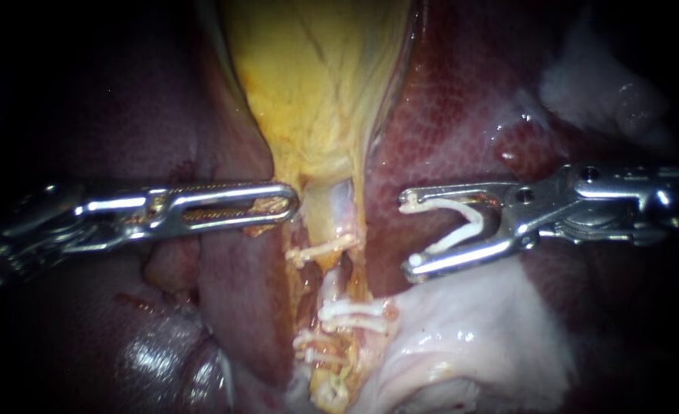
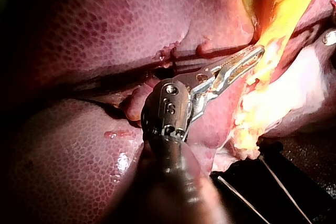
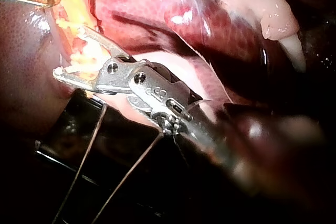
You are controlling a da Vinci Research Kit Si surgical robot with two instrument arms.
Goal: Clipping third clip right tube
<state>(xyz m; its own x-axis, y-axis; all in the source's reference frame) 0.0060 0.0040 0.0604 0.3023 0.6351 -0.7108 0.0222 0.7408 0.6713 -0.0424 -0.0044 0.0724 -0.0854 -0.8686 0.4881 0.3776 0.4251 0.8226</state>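
Pale tube [image 1: 341, 201] under yellow gallbladder [image 1: 316, 84]; set white clips [image 1: 351, 313] lower on it. R instrument [image 1: 411, 234] beside tube, not touching: jaws spread, holding open white clip [image 1: 462, 222]. L instrument [image 1: 289, 203] opposite: jaws clamped on gallbladder. Dark-red liver [image 1: 462, 100] around.

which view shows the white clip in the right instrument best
Endoscope view: the open white clip lies side-on, unobstructed, in the right instrument. Right wrist view mostly hides it behind the instrument; left wrist view doesn't show it.

a black tabletop [image 2: 302, 203] shows past the tissue's edge in both wrist views. the liver [image 2: 63, 145] and a pale yellowish flap of tissue [image 2: 252, 124] lie on it. two thin pale wires [image 2: 283, 185] cross its bare part.
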